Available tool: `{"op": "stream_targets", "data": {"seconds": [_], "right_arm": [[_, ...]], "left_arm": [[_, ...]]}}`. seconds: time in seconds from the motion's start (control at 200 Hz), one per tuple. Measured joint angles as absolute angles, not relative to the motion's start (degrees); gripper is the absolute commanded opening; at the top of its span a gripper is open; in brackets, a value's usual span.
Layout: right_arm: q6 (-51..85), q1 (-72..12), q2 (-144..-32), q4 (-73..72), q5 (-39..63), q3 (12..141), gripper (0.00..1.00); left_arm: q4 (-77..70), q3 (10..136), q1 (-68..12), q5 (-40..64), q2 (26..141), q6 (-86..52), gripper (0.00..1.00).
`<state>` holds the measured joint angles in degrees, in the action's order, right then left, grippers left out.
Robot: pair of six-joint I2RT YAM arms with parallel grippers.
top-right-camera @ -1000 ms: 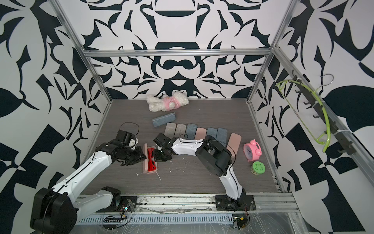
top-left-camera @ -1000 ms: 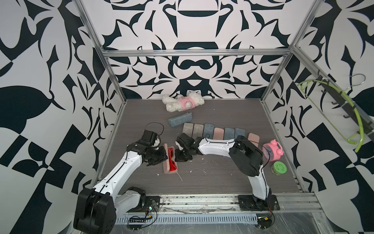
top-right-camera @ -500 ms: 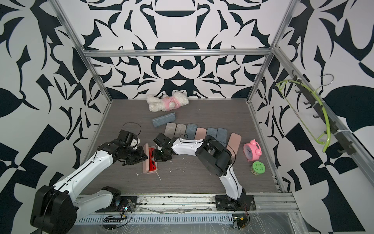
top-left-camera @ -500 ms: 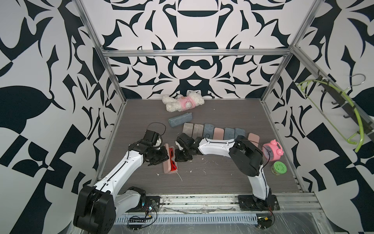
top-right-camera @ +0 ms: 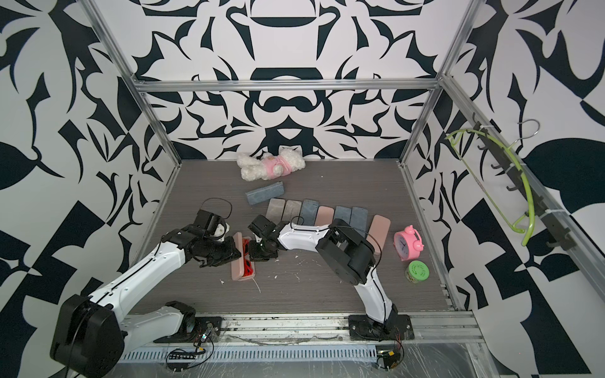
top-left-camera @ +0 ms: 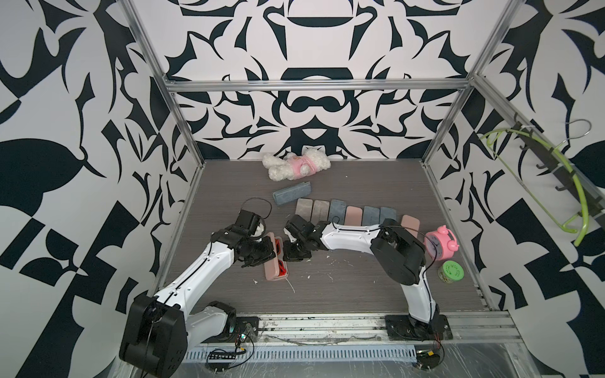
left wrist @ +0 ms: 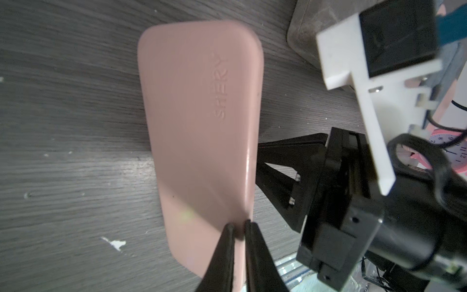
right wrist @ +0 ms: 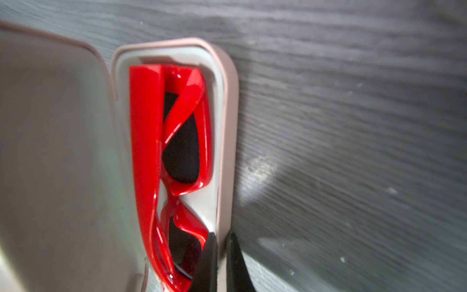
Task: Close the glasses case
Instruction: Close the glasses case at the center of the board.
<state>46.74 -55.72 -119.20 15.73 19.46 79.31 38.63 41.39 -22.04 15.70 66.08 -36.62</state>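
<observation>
Glasses [right wrist: 144,151] inside case [right wrist: 228,126]; case between left tool [left wrist: 237,225] and right tool [right wrist: 221,236].

Left tool [left wrist: 238,223], right tool [right wrist: 222,235]: both clamped.

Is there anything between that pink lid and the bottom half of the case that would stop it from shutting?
Yes: the right gripper is pinched on the rim of the base, one finger inside it, so the lid, held by the left gripper, would likely land on it. The red sunglasses lie inside the base.
</observation>
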Motion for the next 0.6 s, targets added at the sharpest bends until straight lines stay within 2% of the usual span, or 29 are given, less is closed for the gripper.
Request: {"op": "stream_targets", "data": {"seconds": [0.6], "right_arm": [[46.9, -55.7, -119.2, 15.8, 19.5, 79.3, 0.07]], "left_arm": [[38.1, 41.7, -23.4, 15.3, 66.9, -36.9, 0.14]]}}
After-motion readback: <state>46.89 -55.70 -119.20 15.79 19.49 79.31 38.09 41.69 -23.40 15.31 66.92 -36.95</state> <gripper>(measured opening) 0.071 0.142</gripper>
